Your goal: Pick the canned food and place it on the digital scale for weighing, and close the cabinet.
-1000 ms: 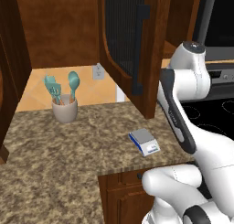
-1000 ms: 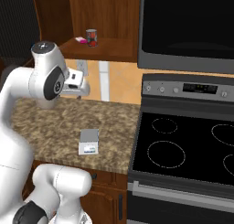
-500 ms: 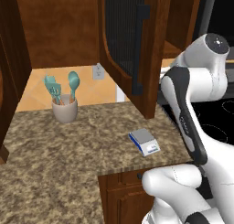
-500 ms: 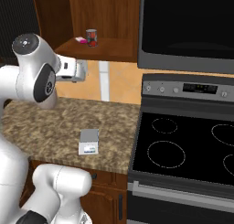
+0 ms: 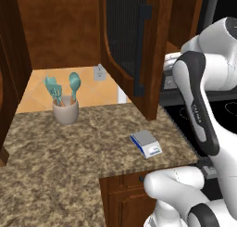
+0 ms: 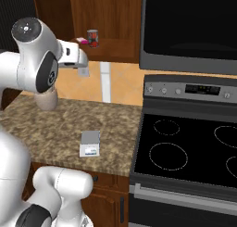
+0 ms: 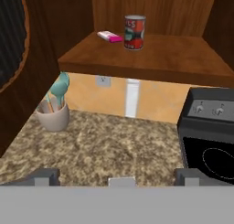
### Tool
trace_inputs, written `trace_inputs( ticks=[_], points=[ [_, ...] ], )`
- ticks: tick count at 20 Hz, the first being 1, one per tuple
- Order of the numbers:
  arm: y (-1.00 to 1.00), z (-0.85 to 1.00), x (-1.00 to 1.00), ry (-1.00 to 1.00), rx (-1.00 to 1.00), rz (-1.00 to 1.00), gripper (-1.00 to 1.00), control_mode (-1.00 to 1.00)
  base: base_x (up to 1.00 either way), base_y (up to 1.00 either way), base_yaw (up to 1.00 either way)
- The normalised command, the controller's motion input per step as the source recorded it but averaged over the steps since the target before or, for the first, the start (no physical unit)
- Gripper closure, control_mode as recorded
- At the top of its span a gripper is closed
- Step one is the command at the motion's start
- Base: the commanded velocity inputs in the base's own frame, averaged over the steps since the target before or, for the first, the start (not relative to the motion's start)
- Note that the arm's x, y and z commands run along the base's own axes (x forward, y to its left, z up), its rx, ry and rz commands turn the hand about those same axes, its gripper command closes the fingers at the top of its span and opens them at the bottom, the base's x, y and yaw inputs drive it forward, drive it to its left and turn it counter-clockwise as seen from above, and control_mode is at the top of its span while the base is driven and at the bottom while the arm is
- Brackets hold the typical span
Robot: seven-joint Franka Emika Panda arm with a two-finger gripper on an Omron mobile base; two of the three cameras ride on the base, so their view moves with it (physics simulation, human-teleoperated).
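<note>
**Gripper wide open and empty; can on cabinet shelf**

Gripper (image 7: 116,176): finger tips stand far apart at the bottom of the hand view, nothing between them. It is raised above the counter (image 7: 114,141), facing the open cabinet (image 5: 134,50).

Canned food (image 7: 135,32): upright on the cabinet shelf (image 7: 151,58), towards the back, slightly right of centre in the hand view. A small pink and white packet (image 7: 109,36) lies just beside it, nearer the shelf's left edge.

Digital scale (image 5: 146,144): flat on the counter near its front edge, close to the corner beside the stove (image 6: 185,152), plate bare.

Cabinet door: swung open, dark ribbed panel and long handle (image 5: 141,50) facing the room.

Utensil cup (image 5: 65,109): at the counter's back, well apart from the scale, holding teal utensils (image 5: 74,82).
</note>
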Motion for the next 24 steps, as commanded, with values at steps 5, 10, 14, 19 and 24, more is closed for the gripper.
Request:
trace_inputs(
  ticks=[5,10,14,19,24],
  points=[
    [-0.01,0.34,0.25,-0.11,0.00,0.00,-1.00,-1.00,0.00,0.00,0.00],
    [0.00,0.22,0.44,-0.06,0.00,0.00,-1.00,-1.00,0.00,0.00,0.00],
    [0.00,0.05,0.66,0.00,0.00,0.00,-1.00,-1.00,0.00,0.00,0.00],
    [0.00,0.00,0.67,0.00,0.00,0.00,-1.00,-1.00,0.00,0.00,0.00],
    [0.02,0.00,0.62,0.00,0.00,0.00,-1.00,-1.00,0.00,0.00,0.00]
  ],
)
